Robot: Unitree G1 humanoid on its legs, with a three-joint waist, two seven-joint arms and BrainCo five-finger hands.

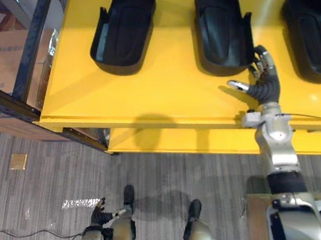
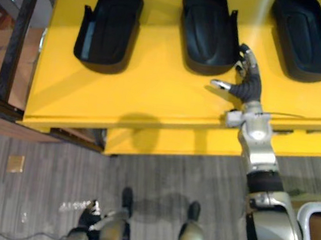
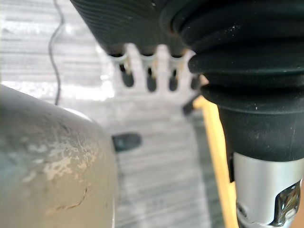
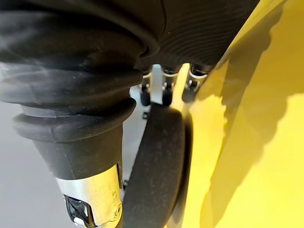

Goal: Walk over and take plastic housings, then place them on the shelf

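Bright, even light covers the flat yellow shelf (image 1: 151,96). The black plastic housings (image 1: 125,26) throw soft shadows toward its near edge. A white glare patch shines on the grey striped floor (image 1: 81,205).

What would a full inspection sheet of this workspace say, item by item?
Surface: yellow shelf top, flat, carrying the parts.
Job's things: three black plastic housings lie in a row on it, apart from one another: left housing, middle housing, right housing.
Clutter: small tan square on the grey carpet floor.
Robot hands: right robot hand open, fingertips at the middle housing's right edge, thumb spread over the shelf top; left robot hand open, hanging low near the floor, holding nothing.
Cables: thin black cable on the floor near the left robot hand.
Surroundings: dark rack frame and cardboard box to the left of the shelf.
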